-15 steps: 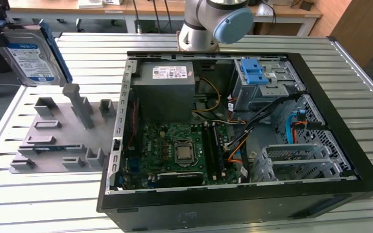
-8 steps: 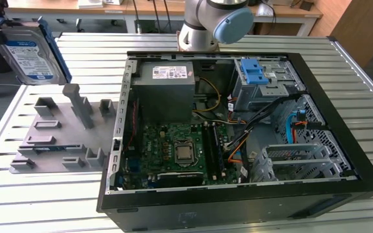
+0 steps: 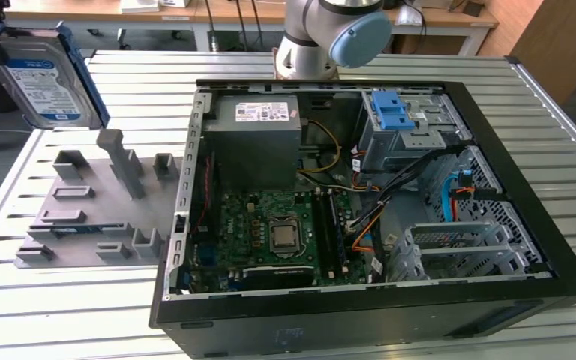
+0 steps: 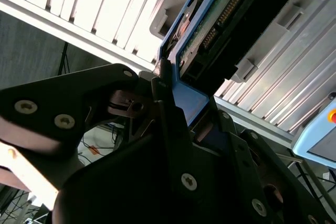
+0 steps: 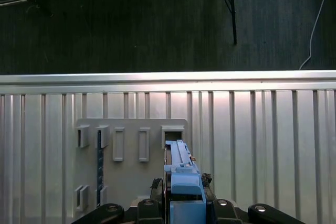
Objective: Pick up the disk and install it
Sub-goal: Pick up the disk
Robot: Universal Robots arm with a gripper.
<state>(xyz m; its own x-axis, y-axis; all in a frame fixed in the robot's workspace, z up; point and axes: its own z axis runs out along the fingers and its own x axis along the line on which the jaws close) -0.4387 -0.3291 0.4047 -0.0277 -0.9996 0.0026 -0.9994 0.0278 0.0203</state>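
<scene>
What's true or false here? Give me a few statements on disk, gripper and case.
1. The gripper is shut on the disk. True.
2. The disk rests on the grey plate. False: it is held up above the plate.
3. The computer case is open, with its circuit board showing. True.
4. The disk sits in the case's drive cage. False: it is outside the case, at the exterior view's left; a blue bracket is at the cage.
</scene>
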